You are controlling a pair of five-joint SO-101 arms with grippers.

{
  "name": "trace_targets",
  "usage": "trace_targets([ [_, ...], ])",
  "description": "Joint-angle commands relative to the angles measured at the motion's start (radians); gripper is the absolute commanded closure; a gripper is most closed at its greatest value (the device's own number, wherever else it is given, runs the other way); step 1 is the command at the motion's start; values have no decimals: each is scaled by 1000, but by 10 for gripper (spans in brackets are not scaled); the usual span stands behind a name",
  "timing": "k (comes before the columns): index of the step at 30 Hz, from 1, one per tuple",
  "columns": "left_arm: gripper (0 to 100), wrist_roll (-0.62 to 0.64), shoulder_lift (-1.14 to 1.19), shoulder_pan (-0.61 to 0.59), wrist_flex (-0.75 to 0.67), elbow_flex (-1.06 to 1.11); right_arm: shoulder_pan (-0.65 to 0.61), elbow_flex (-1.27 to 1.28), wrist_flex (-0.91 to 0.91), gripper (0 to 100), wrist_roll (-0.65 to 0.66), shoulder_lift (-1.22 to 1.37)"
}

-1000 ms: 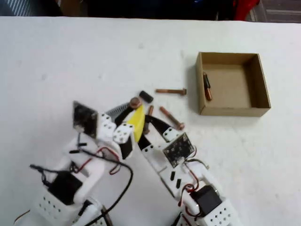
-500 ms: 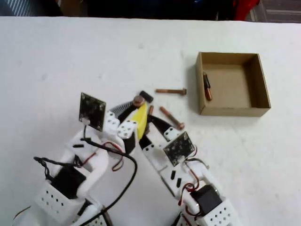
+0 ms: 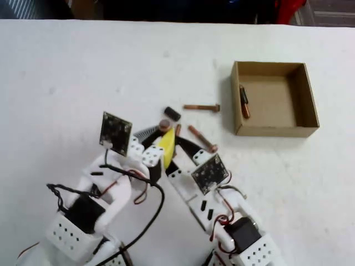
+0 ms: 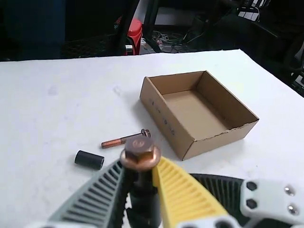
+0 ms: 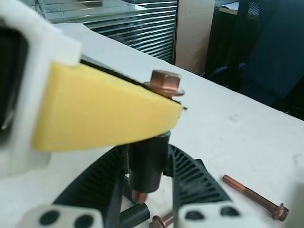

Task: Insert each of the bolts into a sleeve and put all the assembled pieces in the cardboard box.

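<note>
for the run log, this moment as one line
left gripper holds bolt; right gripper holds sleeve; bolt through sleeve; cardboard box: one assembly

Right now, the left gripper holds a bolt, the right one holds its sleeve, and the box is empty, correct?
Not empty: the high view shows one assembled piece lying in the box, against a side wall. The rest is right.

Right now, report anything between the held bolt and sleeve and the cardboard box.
A loose bolt and a second bolt lie flat on the table between the held bolt in its sleeve and the cardboard box. Carried above them and the box wall, nothing visible blocks it.
</note>
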Motion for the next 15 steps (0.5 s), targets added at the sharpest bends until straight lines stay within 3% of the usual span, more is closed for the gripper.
trace_targets([
  [1, 976, 2, 12, -22, -2, -2, 13, -20, -16, 981, -3, -13],
  [4, 939, 2, 12, -22, -31, 5, 13, -20, -16, 981, -3, -13],
  [11, 604, 9, 13, -24, -32, 5, 13, -20, -15, 981, -3, -13],
  [15, 561, 9, 13, -28, -34, 0, 13, -20, -15, 981, -3, -13],
])
